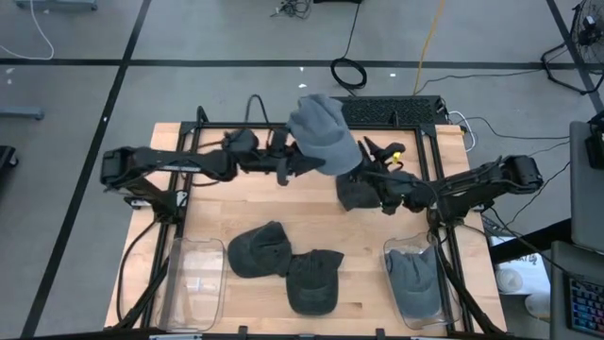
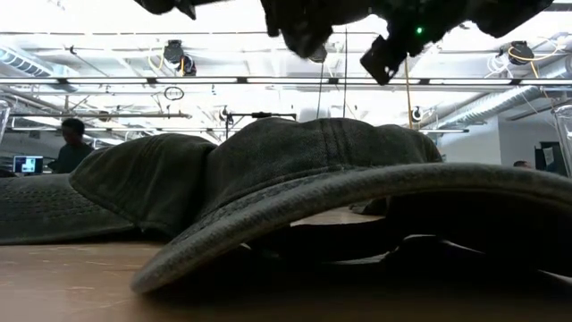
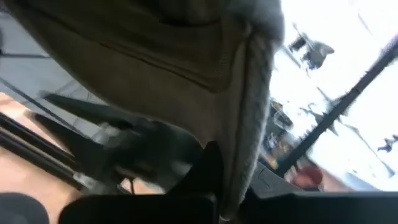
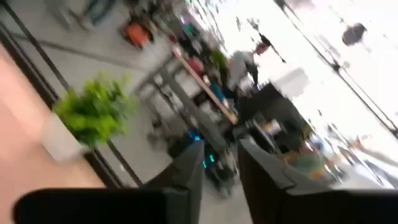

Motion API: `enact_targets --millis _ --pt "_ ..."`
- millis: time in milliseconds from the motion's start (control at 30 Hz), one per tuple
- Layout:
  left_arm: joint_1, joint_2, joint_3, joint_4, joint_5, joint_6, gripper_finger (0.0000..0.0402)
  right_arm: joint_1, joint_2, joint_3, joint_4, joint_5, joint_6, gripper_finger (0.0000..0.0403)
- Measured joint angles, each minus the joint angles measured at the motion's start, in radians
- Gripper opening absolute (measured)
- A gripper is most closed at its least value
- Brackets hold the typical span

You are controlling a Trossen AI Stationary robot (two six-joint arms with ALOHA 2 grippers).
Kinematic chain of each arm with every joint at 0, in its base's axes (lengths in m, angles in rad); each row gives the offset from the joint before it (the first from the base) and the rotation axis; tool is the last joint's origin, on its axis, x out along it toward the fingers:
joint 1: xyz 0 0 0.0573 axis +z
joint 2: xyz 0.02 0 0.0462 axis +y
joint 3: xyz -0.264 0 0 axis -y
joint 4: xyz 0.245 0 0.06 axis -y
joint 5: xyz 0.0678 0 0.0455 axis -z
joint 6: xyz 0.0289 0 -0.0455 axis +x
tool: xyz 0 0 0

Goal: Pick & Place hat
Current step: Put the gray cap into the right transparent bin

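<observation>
Grey hat (image 1: pixel 326 134) is hanging upper centre in the high view, left end effector (image 1: pixel 294 161) clamped on its edge to carry it. Right end effector (image 4: pixel 217 163), fingers slightly apart, is holding nothing beside it. Bins (image 1: pixel 193 283) are waiting at the counter's (image 1: pixel 236 203) lower corners.

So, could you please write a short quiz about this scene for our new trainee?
1. Which gripper holds the raised grey hat?
2. True or false: the right bin already holds a grey hat.
3. How many dark hats lie on the table between the left bin and the right bin: A one, B two, C three?

Key
1. The left gripper, which is shut on it above the table.
2. True.
3. B: one dark hat and a second dark hat touching it.
</observation>
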State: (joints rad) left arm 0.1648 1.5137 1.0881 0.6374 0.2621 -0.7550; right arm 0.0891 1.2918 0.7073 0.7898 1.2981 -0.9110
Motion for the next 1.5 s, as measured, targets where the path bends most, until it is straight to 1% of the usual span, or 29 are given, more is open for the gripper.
enact_targets --millis 67,100,167,233,300,333,433,500,600,733,833,900,1033,1133,1167,1200,1267,1300,1367,1433,1500 --pt "0.004 -0.042 0.0 -0.076 -0.005 0.034 0.0008 0.002 -0.014 0.0 -0.077 0.025 0.064 0.0108" --pt "0.007 -0.058 0.0 -0.102 -0.01 0.055 0.0008 0.005 -0.023 -0.001 -0.119 0.022 0.109 0.0117" --pt "0.009 -0.098 -0.004 -0.174 -0.003 0.091 0.0008 0.014 -0.044 -0.014 -0.207 0.003 0.219 0.0132" --pt "-0.007 -0.123 -0.001 -0.21 0.009 0.128 0.0008 0.018 -0.079 -0.025 -0.313 -0.038 0.347 0.0141" --pt "-0.032 -0.141 0.0 -0.292 0.019 0.167 0.0008 0.018 -0.137 -0.028 -0.468 -0.138 0.517 0.0144" --pt "-0.048 -0.139 -0.001 -0.327 0.021 0.186 0.0008 0.018 -0.173 -0.028 -0.559 -0.216 0.611 0.0144" --pt "-0.098 -0.119 -0.004 -0.397 0.001 0.217 0.0008 -0.01 -0.285 -0.029 -0.79 -0.518 0.852 0.0138" --pt "-0.133 -0.103 -0.004 -0.416 -0.001 0.23 0.0008 -0.026 -0.361 -0.029 -0.896 -0.671 0.947 0.0134" --pt "-0.184 -0.062 -0.003 -0.422 -0.001 0.226 0.0008 -0.029 -0.462 -0.029 -0.997 -0.815 1.041 0.0131" --pt "-0.244 0.039 -0.003 -0.315 -0.002 0.225 0.0008 -0.014 -0.572 -0.029 -1.06 -1.019 1.136 0.0134" --pt "-0.266 0.134 -0.003 -0.157 0.025 0.235 0.0008 0.002 -0.629 -0.029 -1.105 -1.157 1.21 0.0136" --pt "-0.265 0.204 -0.003 -0.055 0.069 0.228 0.0008 0.011 -0.667 -0.029 -1.163 -1.212 1.271 0.0136" --pt "-0.256 0.329 -0.004 0.159 0.186 0.209 0.0008 0.031 -0.746 -0.031 -1.289 -1.28 1.419 0.0136" --pt "-0.254 0.396 -0.004 0.412 0.295 0.209 0.0008 0.059 -0.805 -0.077 -1.288 -1.334 1.531 0.0137" --pt "-0.254 0.407 -0.004 0.47 0.328 0.215 0.0008 0.07 -0.822 -0.097 -1.276 -1.346 1.568 0.0137" --pt "-0.252 0.411 -0.004 0.496 0.355 0.233 0.0008 0.079 -0.837 -0.12 -1.25 -1.354 1.596 0.0137" --pt "-0.245 0.412 -0.004 0.483 0.357 0.291 0.0008 0.099 -0.863 -0.188 -1.148 -1.353 1.629 0.0137" --pt "-0.239 0.413 -0.004 0.469 0.348 0.306 0.0008 0.11 -0.875 -0.229 -1.06 -1.355 1.632 0.0137" --pt "-0.226 0.417 -0.004 0.452 0.34 0.31 0.0008 0.132 -0.887 -0.32 -0.795 -1.376 1.632 0.0137" --pt "-0.21 0.416 -0.004 0.449 0.364 0.319 0.0008 0.149 -0.888 -0.415 -0.529 -1.419 1.633 0.0137" --pt "-0.196 0.414 -0.004 0.459 0.379 0.327 0.0008 0.161 -0.88 -0.494 -0.314 -1.442 1.658 0.0137"
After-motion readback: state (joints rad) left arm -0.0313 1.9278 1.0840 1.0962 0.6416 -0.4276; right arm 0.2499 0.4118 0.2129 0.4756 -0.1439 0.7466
